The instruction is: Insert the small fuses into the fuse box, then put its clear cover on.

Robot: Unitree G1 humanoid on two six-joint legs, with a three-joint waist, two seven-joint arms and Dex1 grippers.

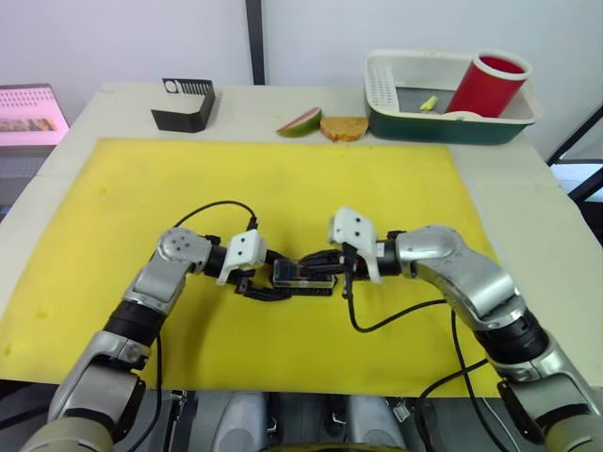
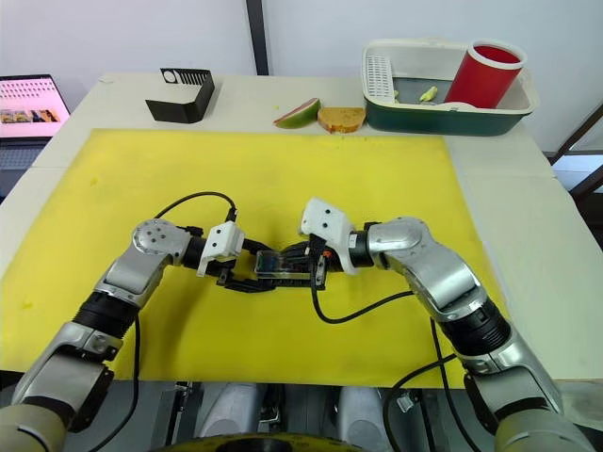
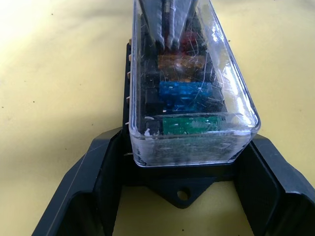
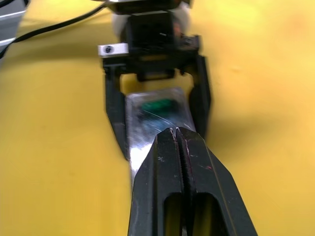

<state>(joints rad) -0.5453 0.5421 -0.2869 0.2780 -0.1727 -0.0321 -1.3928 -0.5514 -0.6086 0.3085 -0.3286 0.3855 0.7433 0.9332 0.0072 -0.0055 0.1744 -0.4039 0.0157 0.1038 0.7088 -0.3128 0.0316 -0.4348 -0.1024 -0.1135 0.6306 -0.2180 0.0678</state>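
With the cover (image 3: 197, 73) on the fuse box (image 1: 303, 274), the left gripper (image 3: 184, 196) straddles its nine-o'clock end, fingers spread, while the right gripper (image 4: 177, 147), fingers pressed together, rests on top.

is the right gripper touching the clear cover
Touching. In the left wrist view the right gripper's closed fingertips press down on top of the clear cover, which sits over the fuse box.

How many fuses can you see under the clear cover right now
4, in one row inside the fuse box beneath the clear cover: green fuse nearest the left claw, then blue, orange and red. The right claw may hide others.
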